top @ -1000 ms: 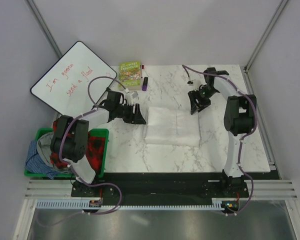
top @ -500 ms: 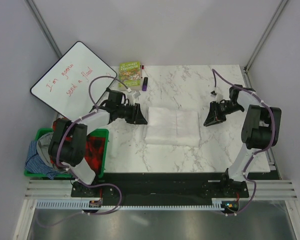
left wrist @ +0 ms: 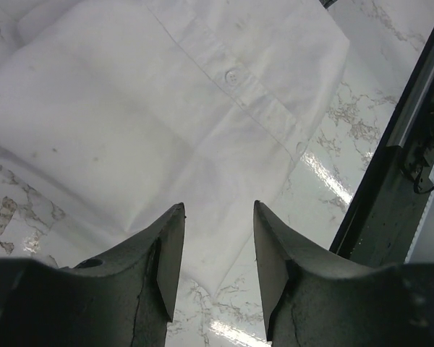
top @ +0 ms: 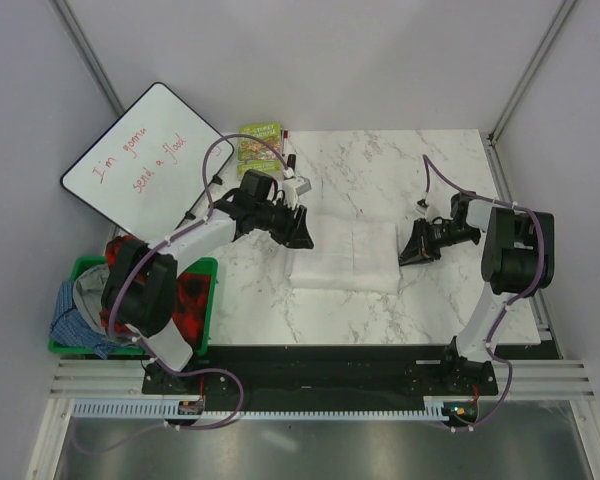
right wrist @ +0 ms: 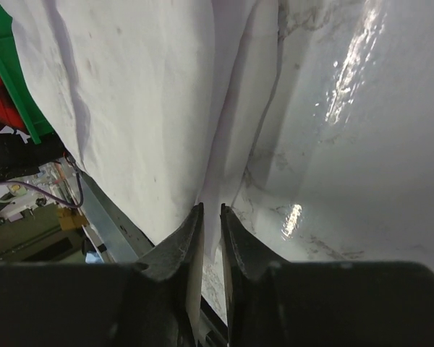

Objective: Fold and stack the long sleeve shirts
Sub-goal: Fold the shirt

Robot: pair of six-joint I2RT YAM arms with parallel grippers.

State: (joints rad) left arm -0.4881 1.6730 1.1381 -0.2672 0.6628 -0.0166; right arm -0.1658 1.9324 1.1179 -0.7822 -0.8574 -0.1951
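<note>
While the long sleeve shirt [top: 345,258] lies folded into a flat white rectangle at the middle of the marble table [top: 380,160], both arms are stationed at its ends.

Left gripper [top: 302,232]: positioned at the shirt's left edge. The wrist view shows its fingers [left wrist: 166,253] spread well apart with nothing between them, above the cloth near one corner. The button strip and one button [left wrist: 232,75] face upward.

Right gripper [top: 408,256]: positioned at the shirt's right edge, low against the table. Its fingers [right wrist: 188,246] are drawn together, leaving only a thin slit. A fold of the cloth runs up to the fingertips; whether any cloth is caught in the slit cannot be determined.

Surroundings, relative to the shirt: a green book [top: 261,141] lies beyond its far left corner. A whiteboard [top: 140,160] with red handwriting stands further left. A green bin [top: 209,300] holding mixed coloured garments sits off the table's left side.
</note>
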